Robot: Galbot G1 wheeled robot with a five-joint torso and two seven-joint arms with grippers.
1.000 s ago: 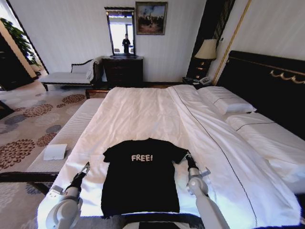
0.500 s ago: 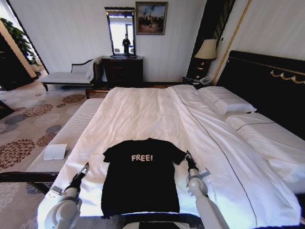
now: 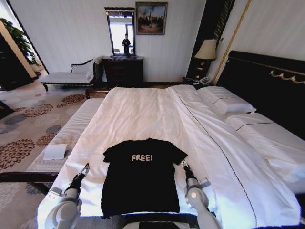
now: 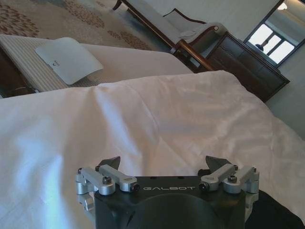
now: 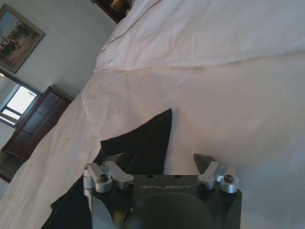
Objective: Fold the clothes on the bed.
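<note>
Both hands sat open w/ fingers spread, left hand & right hand flanking the flat black "FREE!" T-shirt at the near end of the big white-sheeted, dark-framed bed.

T-shirt: a black short-sleeved T-shirt with white "FREE!" lettering is being shown spread flat, front up, sleeves out, at the near end of the bed.
Bed: the bed is being shown with smooth white sheets, white pillows and a dark headboard.
</note>
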